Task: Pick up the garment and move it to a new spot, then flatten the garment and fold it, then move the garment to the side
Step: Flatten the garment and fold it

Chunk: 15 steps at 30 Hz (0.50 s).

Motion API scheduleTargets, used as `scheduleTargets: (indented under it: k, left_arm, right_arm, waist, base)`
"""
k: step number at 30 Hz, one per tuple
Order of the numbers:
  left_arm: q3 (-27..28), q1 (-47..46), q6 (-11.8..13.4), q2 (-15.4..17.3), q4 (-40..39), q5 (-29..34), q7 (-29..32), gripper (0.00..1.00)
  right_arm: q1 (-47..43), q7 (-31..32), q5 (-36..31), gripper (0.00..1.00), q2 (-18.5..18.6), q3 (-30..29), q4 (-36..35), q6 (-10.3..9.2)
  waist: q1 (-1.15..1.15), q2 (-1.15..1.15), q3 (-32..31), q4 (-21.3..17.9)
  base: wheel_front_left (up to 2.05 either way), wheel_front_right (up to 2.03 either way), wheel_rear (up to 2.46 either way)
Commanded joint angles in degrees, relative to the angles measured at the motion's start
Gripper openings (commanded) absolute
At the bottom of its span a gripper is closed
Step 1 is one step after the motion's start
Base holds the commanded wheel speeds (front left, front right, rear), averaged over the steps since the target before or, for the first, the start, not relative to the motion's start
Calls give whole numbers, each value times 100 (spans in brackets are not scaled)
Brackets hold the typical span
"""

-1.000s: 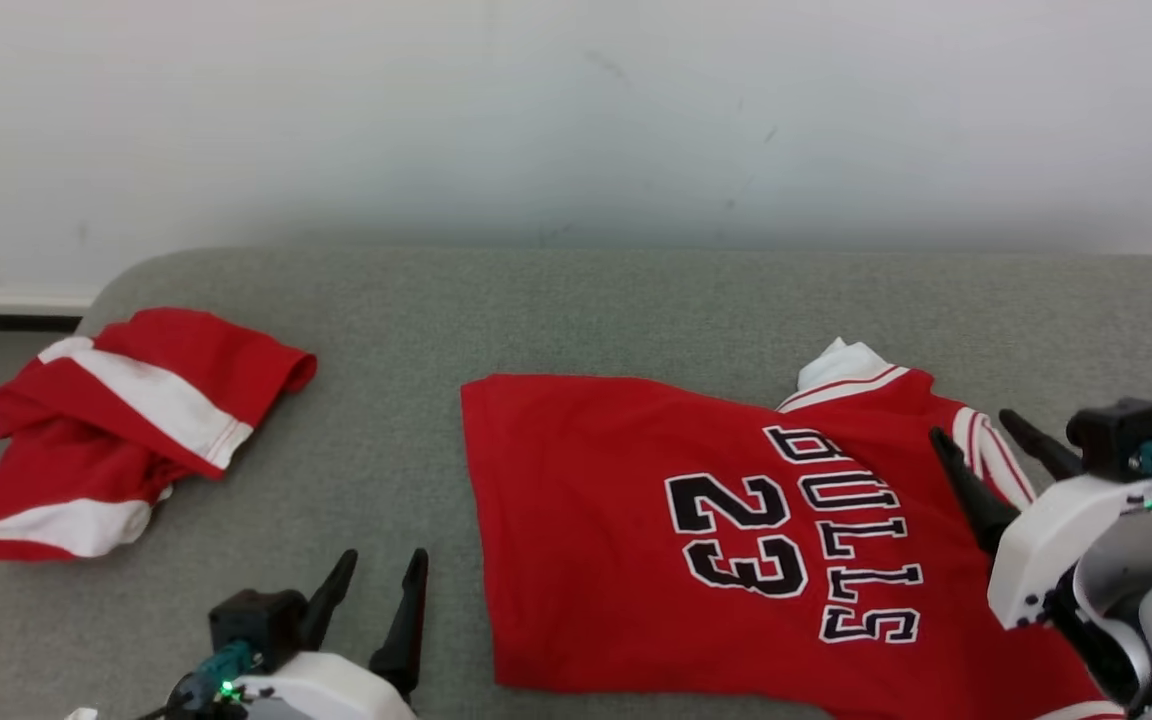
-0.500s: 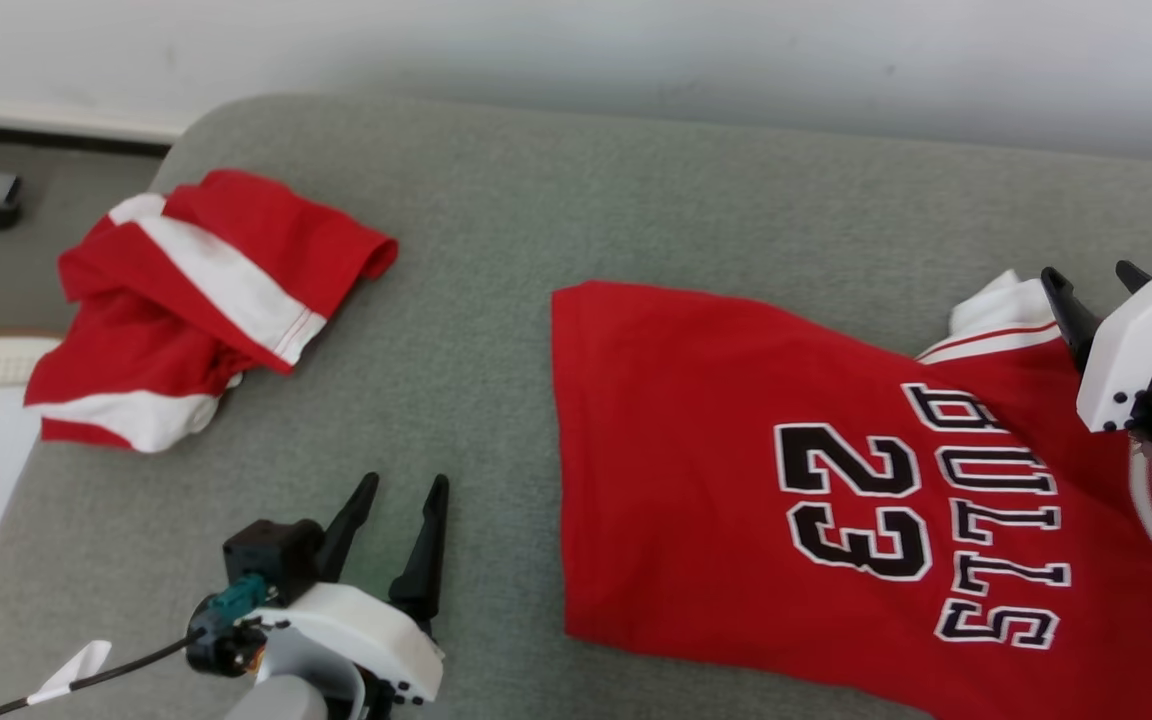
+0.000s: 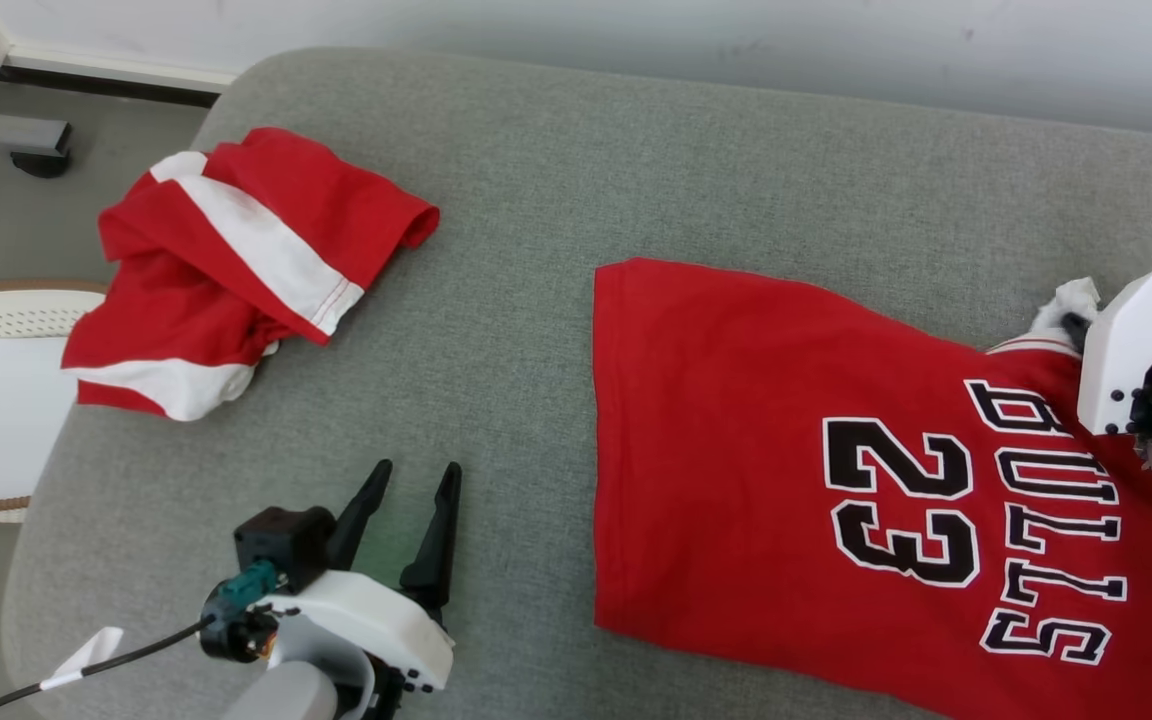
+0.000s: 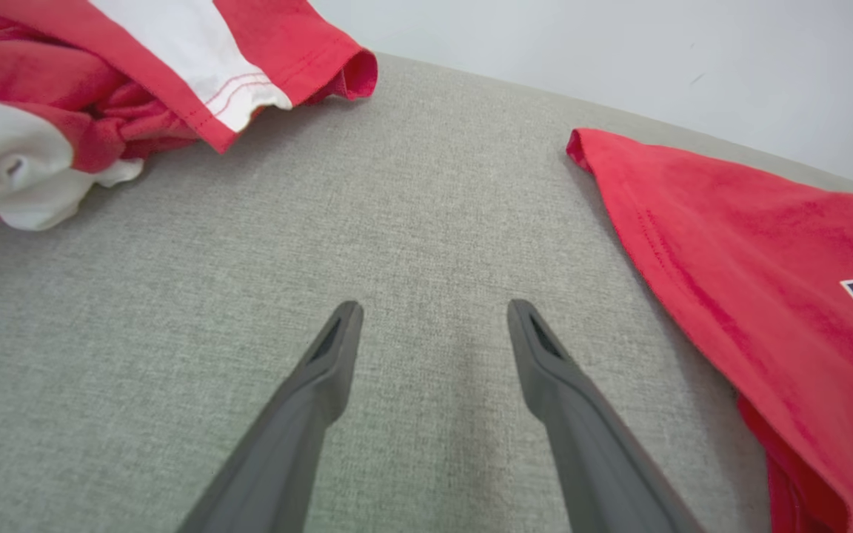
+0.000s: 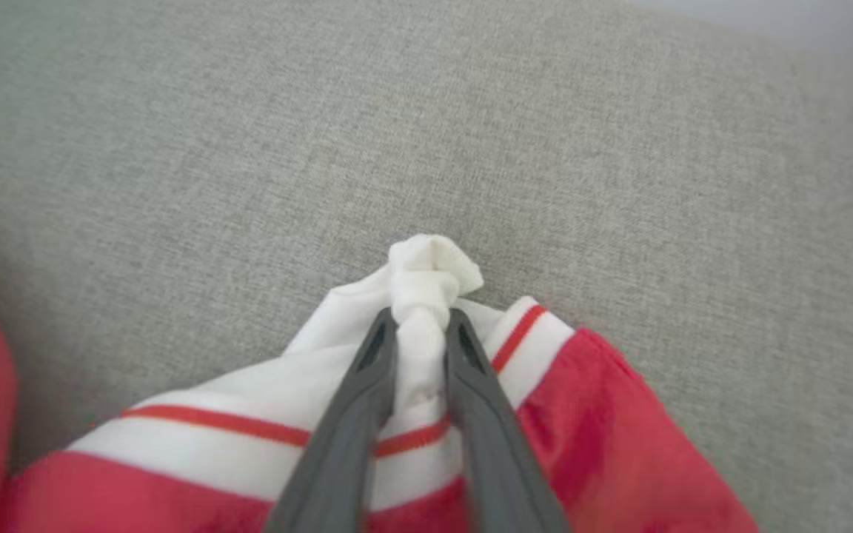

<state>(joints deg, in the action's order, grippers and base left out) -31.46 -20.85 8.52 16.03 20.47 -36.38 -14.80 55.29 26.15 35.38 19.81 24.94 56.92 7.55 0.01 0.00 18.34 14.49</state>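
1. The right end effector (image 5: 420, 326) angles down, fingers clamped on the white trim of the jersey (image 3: 736, 450), which lies spread beneath it.
2. The left end effector (image 4: 434, 314) points forward over the surface (image 3: 536, 200), fingers apart, with the jersey to its right.

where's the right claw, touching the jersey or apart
Touching. The right wrist view shows the right claw pinching the jersey at its white trim.
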Motion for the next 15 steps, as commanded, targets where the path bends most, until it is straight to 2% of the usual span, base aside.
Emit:
scheduleTargets:
  k: [1,6,15]
  left_arm:
    - [26,-34,-21,-6,23,72,-40,100]
    - [38,-34,-61,-39,19,107,-37,100]
    - [115,-225,-154,-140,-166,243,-38,100]
  right_arm:
    - [-13,-46,10,0,38,29,111,-13]
    - [347,-671,-139,0,163,-55,285,-13]
    - [1226,-1652,-484,0,492,-342,757,-13]
  waist:
    - [-1,0,-9,-10]
    - [-1,0,32,-7]
    - [-1,0,581,236]
  base:
    - [0,0,0]
    - [0,0,0]
    - [0,0,0]
